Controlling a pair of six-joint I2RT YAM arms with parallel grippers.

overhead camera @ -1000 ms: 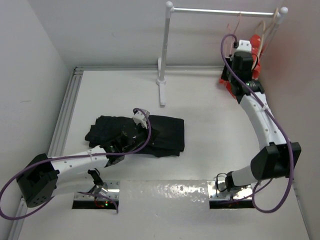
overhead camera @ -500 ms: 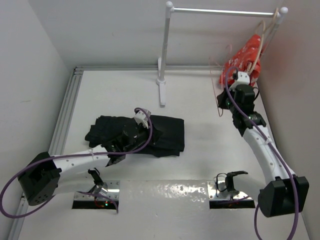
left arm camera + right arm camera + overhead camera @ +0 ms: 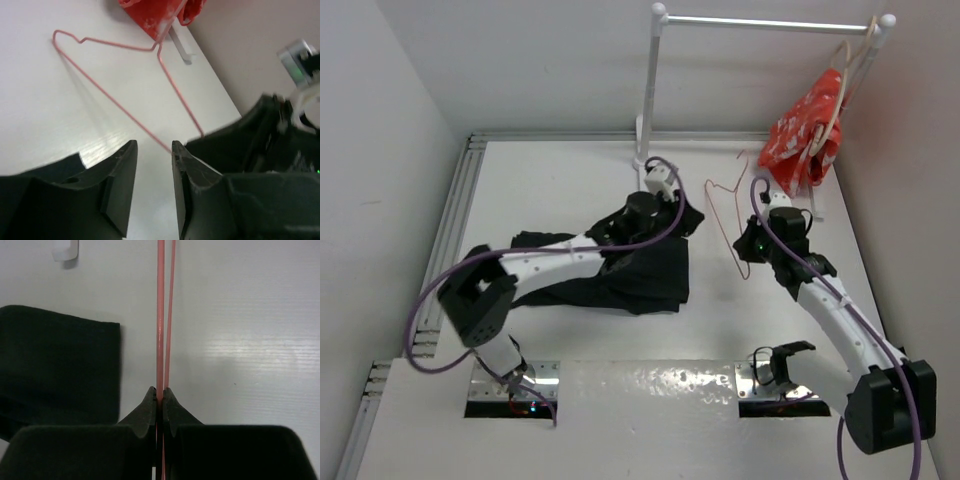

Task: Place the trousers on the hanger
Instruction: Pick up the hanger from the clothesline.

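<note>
**Top view.** The trousers (image 3: 640, 275) lie as a dark folded heap on the surface (image 3: 550, 180), left of centre. The left arm (image 3: 560, 258) reaches over them toward the far side. The left jaws sit just past the heap's far right corner and face the hanger; their gap cannot be read from here. The hanger (image 3: 735, 222) is thin pink wire, just right of the trousers and not touching them, with its hook at the far end. Its near end is in the right jaws, at the tip of the right arm (image 3: 830, 305). The white rack (image 3: 650, 100) stands at the far edge. A red cloth (image 3: 805, 130) hangs from the right end of its bar.

**Left wrist.** The left jaws are parted by a narrow gap with nothing between them and bare surface under them. The hanger (image 3: 112, 97) lies beyond the tips, hook at the top, right of centre. Its two wires converge into the dark right jaws at right. The red cloth (image 3: 160, 12) is at the top edge.

**Right wrist.** The right jaws are pressed together on the hanger (image 3: 160, 315), pinching one wire, and a second wire runs just beside it. The trousers (image 3: 55, 365) are to the left on the surface and apart from the wire. The foot of the rack (image 3: 65, 250) shows at the top left.
</note>
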